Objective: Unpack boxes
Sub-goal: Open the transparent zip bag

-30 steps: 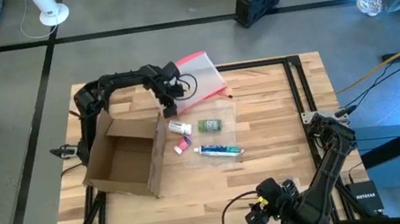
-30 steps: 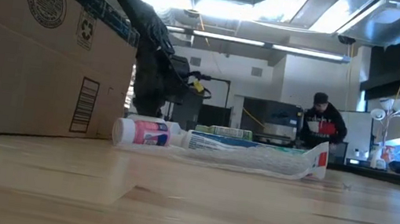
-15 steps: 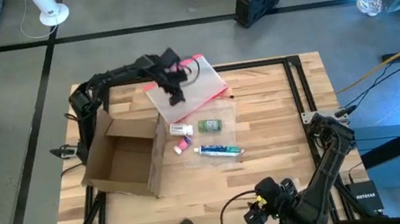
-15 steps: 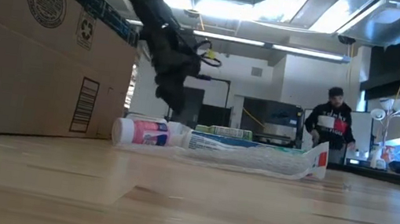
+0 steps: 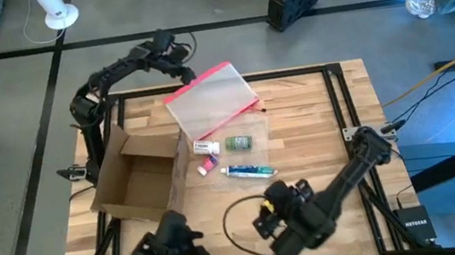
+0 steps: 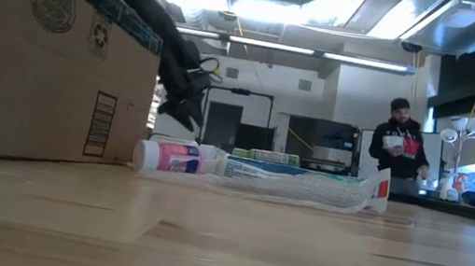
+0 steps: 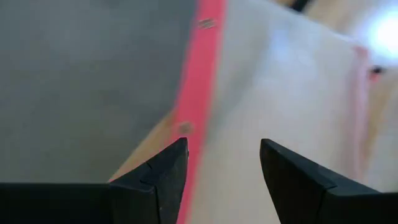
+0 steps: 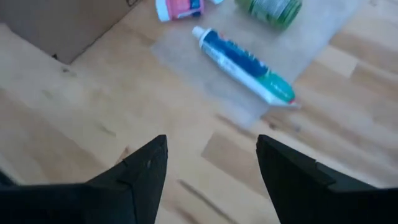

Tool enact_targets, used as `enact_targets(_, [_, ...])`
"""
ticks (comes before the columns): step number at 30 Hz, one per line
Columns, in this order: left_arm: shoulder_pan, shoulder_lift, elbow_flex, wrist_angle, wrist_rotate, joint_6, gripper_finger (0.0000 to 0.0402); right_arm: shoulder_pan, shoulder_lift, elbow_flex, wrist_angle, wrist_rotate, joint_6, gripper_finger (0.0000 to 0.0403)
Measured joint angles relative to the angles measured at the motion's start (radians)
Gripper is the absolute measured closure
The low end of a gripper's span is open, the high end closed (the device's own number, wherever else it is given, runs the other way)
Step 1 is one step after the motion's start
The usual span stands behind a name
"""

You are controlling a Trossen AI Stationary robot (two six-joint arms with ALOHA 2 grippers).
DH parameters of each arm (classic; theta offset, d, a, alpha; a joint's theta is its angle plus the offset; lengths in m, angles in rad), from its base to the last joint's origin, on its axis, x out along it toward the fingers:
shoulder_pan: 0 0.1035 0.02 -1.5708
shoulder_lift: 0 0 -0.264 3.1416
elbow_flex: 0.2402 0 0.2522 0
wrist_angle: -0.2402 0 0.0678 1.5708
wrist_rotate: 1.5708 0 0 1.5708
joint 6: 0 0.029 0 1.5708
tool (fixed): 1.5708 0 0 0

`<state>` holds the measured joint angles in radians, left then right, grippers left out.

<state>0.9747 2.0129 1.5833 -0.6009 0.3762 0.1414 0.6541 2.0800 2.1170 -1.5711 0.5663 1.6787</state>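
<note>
Seemingly unpacked, the brown corrugated cardboard box (image 5: 138, 182) lies open and empty by the bench's left edge, a toothpaste tube (image 5: 249, 171) and small bottles (image 5: 221, 146) beside it, while the left gripper (image 5: 163, 45) and right gripper (image 5: 266, 219) both hover with fingers apart, holding nothing.

Materials I logged, placed from the box (image 5: 140, 178):
- Box: brown corrugated cardboard, matt, black print on its side.
- Table (image 5: 320, 141) under it: pale wood planks, smooth satin finish.
- Pouch (image 5: 211, 99) just beyond the box: clear plastic film, faintly glossy, pink-red edge.
- Toothpaste tube (image 5: 249, 171) beside the box: glossy printed plastic.
- Small bottle (image 5: 205, 146) near the box: white plastic, pink label.
- Fingers (image 7: 158, 180) I saw: matt black plastic.
</note>
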Motion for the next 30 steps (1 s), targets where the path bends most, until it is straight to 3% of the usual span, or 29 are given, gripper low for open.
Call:
enact_targets(7, [0.034, 0.017, -0.013, 0.018, -0.066, -0.025, 0.0211, -0.125, 0.000, 0.000, 0.000, -0.001, -0.115, 0.0164])
enact_targets(11, [0.036, 0.017, -0.040, 0.036, -0.051, -0.042, 0.0211, -0.201, 0.000, 0.000, 0.000, -0.018, -0.225, 0.0164])
enact_targets(21, [0.003, 0.017, -0.117, 0.021, -0.013, -0.067, 0.0211, -0.419, 0.000, 0.000, 0.119, 0.052, -0.673, 0.0164])
enact_targets(26, [-0.013, 0.017, -0.138, 0.018, -0.013, -0.065, 0.0211, -0.547, 0.000, 0.000, 0.257, -0.012, -0.964, 0.0164])
enact_targets(30, [-0.015, 0.017, -0.153, 0.013, -0.013, -0.076, 0.0211, -0.654, 0.000, 0.000, 0.301, -0.104, -1.093, 0.0164])
